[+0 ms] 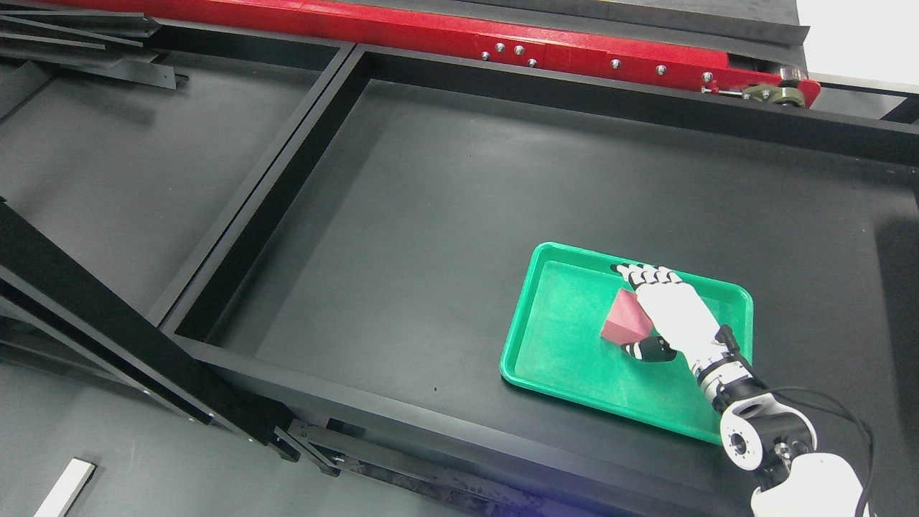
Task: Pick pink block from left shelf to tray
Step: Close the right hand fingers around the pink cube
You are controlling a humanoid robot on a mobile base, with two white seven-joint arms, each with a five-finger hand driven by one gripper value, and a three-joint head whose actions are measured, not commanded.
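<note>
- Head view: pink wedge-shaped block (pixel 626 319) lay inside the green plastic tray (pixel 553 359) on the black bench (pixel 431 237).
- White right hand (pixel 664 305) rested over the block, fingers and thumb open around it.

The pink block (pixel 626 321) is a small angular piece, dusky pink to dark red, with a lighter upper face and a darker side face toward 7 o'clock. It sits tilted inside the green tray (pixel 553 345), a little toward 3 o'clock of the tray's middle, and part of it is covered at its 3 o'clock side. The tray is a shallow rectangle with rounded corners and a raised rim, lying flat at 4 o'clock in the large black shelf compartment (pixel 445 215).
</note>
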